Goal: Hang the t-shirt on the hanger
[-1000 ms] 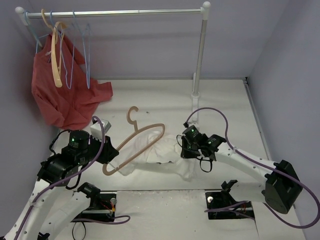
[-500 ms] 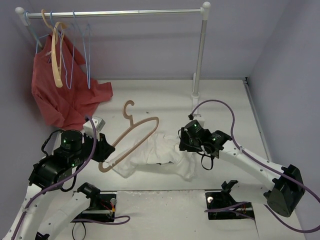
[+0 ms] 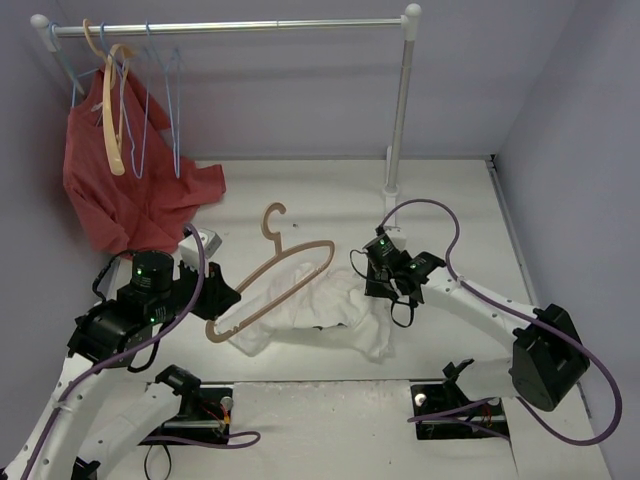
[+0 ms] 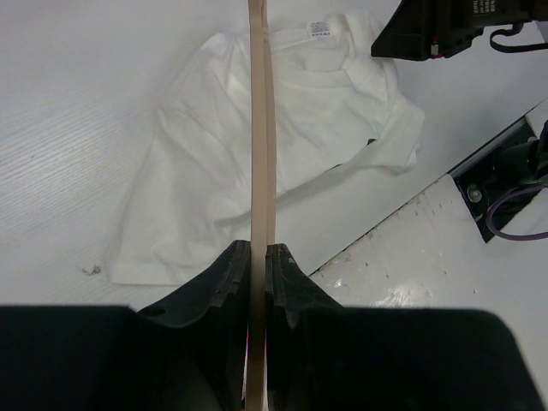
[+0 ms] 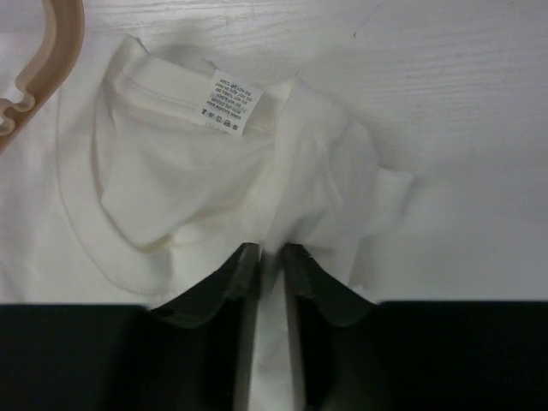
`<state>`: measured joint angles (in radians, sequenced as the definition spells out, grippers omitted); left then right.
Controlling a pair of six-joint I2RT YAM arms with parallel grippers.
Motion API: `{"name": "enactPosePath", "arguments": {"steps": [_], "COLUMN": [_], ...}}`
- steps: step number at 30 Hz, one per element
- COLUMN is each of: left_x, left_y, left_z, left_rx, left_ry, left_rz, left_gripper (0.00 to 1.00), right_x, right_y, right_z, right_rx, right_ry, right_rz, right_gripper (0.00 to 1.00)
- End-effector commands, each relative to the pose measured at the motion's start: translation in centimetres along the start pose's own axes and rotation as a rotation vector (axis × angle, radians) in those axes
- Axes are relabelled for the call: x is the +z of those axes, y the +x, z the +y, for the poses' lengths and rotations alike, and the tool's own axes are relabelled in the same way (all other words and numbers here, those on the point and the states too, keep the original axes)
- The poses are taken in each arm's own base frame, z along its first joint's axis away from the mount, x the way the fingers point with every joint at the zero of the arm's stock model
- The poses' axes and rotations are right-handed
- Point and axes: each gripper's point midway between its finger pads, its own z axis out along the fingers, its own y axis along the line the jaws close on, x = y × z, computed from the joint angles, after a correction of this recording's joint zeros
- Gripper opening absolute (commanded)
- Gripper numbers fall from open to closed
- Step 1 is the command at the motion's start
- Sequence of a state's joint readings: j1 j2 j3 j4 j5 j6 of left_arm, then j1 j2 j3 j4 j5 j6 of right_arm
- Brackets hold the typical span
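Observation:
The white t-shirt (image 3: 320,318) lies crumpled on the table between the arms. The tan wooden hanger (image 3: 285,270) is held tilted above its left part, hook toward the back. My left gripper (image 3: 215,305) is shut on the hanger's lower arm; in the left wrist view the hanger (image 4: 259,128) runs edge-on from between the fingers over the t-shirt (image 4: 205,171). My right gripper (image 3: 375,290) is shut on a fold of the t-shirt (image 5: 197,188) beside the collar and its label. A piece of the hanger (image 5: 47,60) shows at that view's top left.
A clothes rail (image 3: 230,27) stands at the back with a red garment (image 3: 120,190), thin blue wire hangers (image 3: 160,110) and a paler cream hanger (image 3: 112,120) at its left end. Its right post (image 3: 400,110) stands just behind my right gripper. Purple walls close in on both sides.
My left gripper swung the hanger left, then back right and toward the back. My right gripper moved toward the back with the shirt fold, pulling the cloth that way.

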<state>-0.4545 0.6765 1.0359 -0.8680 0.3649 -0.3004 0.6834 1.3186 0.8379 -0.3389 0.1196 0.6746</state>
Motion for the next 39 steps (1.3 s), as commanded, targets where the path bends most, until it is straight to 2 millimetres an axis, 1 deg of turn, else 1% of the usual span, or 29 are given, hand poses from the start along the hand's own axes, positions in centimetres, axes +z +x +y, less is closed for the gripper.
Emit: {"name": "enactPosePath", "arguments": {"steps": [1,2,3,5,6,8,9,11,12,13,14,16,17,18,19,20,22,23,25,26,27,28,29,31,32,34,35,37,39], "left_x": [-0.4,-0.2,-0.2,0.1,0.1,0.2,0.2,-0.1,-0.3,-0.5,-0.9,-1.4,-1.7,-1.9,-1.9,-1.9,-1.3,-1.1,-0.3,0.0,0.3,1.0,1.3,2.0,2.2,2.5,2.6,3.0,3.4], "left_y": [-3.7,-4.0,-4.4,-5.2,-5.6,-7.0,-7.6,-9.0,-9.6,-10.2,-10.9,-11.8,-12.3,-12.4,-12.4,-12.5,-11.9,-11.8,-10.9,-10.6,-10.3,-9.2,-8.8,-7.8,-7.5,-6.9,-6.7,-6.4,-6.0], "left_z": [-2.0,-2.0,-1.9,-1.5,-1.5,-0.9,-0.8,0.2,0.5,0.7,1.3,1.7,2.1,2.2,2.3,2.3,1.9,1.5,0.5,0.2,-0.1,-0.3,-0.4,-0.7,-0.8,-0.8,-0.9,-1.0,-1.1], "left_rx": [0.041,0.044,0.047,0.058,0.065,0.078,0.081,0.085,0.09,0.092,0.09,0.091,0.088,0.089,0.094,0.096,0.102,0.105,0.1,0.097,0.098,0.091,0.09,0.079,0.079,0.072,0.073,0.072,0.073], "left_ry": [0.082,0.085,0.078,0.058,0.05,0.013,-0.003,-0.07,-0.092,-0.107,-0.149,-0.184,-0.208,-0.216,-0.22,-0.221,-0.189,-0.166,-0.095,-0.069,-0.05,-0.019,-0.006,0.025,0.034,0.045,0.057,0.067,0.087], "left_rz": [-0.113,-0.125,-0.135,-0.158,-0.169,-0.201,-0.216,-0.263,-0.282,-0.303,-0.335,-0.37,-0.394,-0.404,-0.406,-0.409,-0.387,-0.383,-0.351,-0.342,-0.331,-0.296,-0.283,-0.25,-0.24,-0.224,-0.217,-0.207,-0.196], "left_gripper": [0.0,0.0,0.0,0.0,0.0,0.0,0.0,0.0,0.0,0.0,0.0,0.0,0.0,0.0,0.0,0.0,0.0,0.0,0.0,0.0,0.0,0.0,0.0,0.0,0.0,0.0,0.0,0.0,0.0], "right_x": [0.3,0.0,-0.2,-0.3,-1.3,-2.0,-4.0,-6.4,-8.8,-10.1,-11.9,-13.8,-14.9,-15.1,-13.6,-13.9,-12.6,-11.1,-9.8,-9.6,-8.5,-8.1,-7.6,-7.2,-6.7,-6.7,-6.2,-6.2,-5.3], "right_y": [-2.5,-3.4,-4.5,-6.4,-8.9,-11.4,-14.2,-16.8,-18.8,-19.6,-20.4,-21.0,-21.0,-20.7,-19.2,-18.3,-16.1,-13.5,-11.0,-9.6,-7.9,-7.3,-6.4,-6.1,-5.9,-6.8,-7.1,-8.3,-8.9], "right_z": [0.4,0.8,1.1,1.5,2.7,3.9,5.7,8.2,9.8,10.6,11.4,11.8,11.2,10.7,9.5,8.4,6.3,4.6,2.6,1.5,0.6,-0.3,-1.0,-1.8,-2.1,-2.1,-2.2,-1.7,-1.3], "right_rx": [-0.002,-0.011,-0.045,-0.072,-0.115,-0.163,-0.175,-0.239,-0.249,-0.282,-0.288,-0.289,-0.277,-0.27,-0.271,-0.236,-0.199,-0.155,-0.104,-0.083,-0.027,-0.01,-0.006,0.021,0.011,0.01,0.001,-0.013,-0.023], "right_ry": [-0.006,-0.02,-0.03,-0.035,-0.063,-0.071,-0.113,-0.184,-0.236,-0.263,-0.296,-0.32,-0.316,-0.307,-0.273,-0.261,-0.209,-0.18,-0.129,-0.111,-0.082,-0.05,-0.021,0.028,0.062,0.088,0.113,0.119,0.132], "right_rz": [-0.08,-0.103,-0.137,-0.169,-0.224,-0.271,-0.339,-0.424,-0.492,-0.531,-0.573,-0.614,-0.636,-0.638,-0.601,-0.594,-0.544,-0.478,-0.418,-0.384,-0.339,-0.323,-0.291,-0.279,-0.261,-0.276,-0.274,-0.291,-0.278], "right_gripper": [0.14,0.05,0.0,0.0,0.0,0.0,0.0,0.0,0.0,0.0,0.0,0.0,0.0,0.0,0.0,0.0,0.0,0.0,0.0,0.0,0.0,0.02,0.06,0.21,0.25,0.33,0.35,0.36,0.38]}}
